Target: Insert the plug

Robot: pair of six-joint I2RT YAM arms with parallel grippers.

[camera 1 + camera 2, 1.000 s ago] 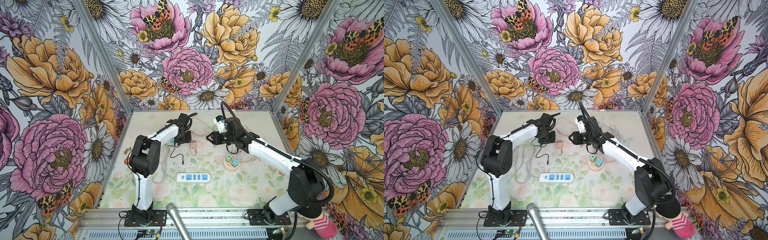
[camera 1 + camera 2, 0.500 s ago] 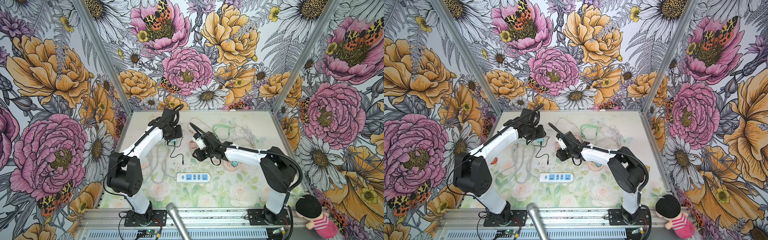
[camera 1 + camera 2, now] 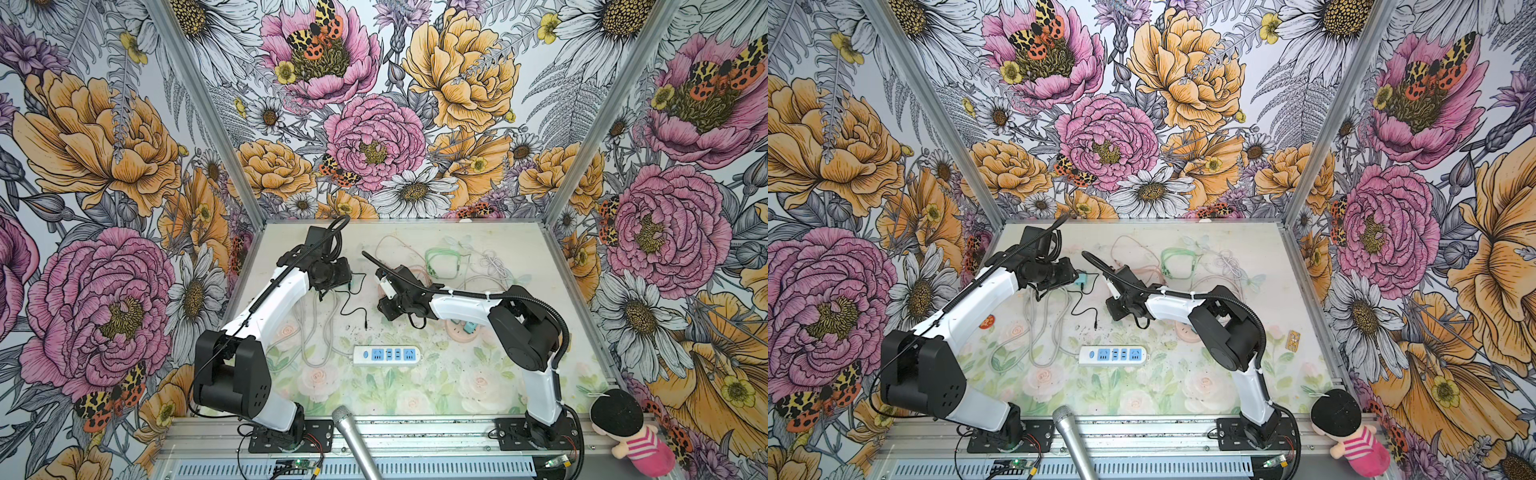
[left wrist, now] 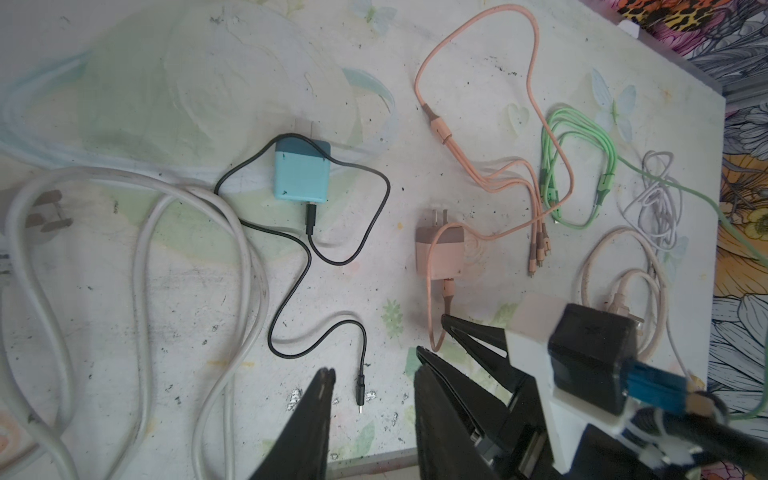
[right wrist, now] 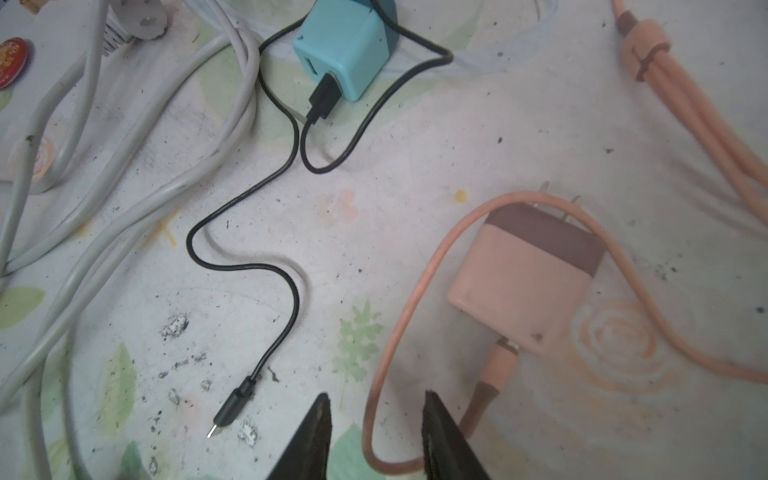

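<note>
Pink square plastic charger plug is seen lying loose near the right gripper, well apart from the white power strip w/ blue sockets; that gripper & the left gripper are seen part-open & empty, so pickup, carry & insertion are all left.

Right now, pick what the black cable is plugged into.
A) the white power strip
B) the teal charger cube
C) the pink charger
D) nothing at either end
B: in the right wrist view, one end of the black cable sits in a port of the teal charger cube, and its other end lies loose on the table.
</note>
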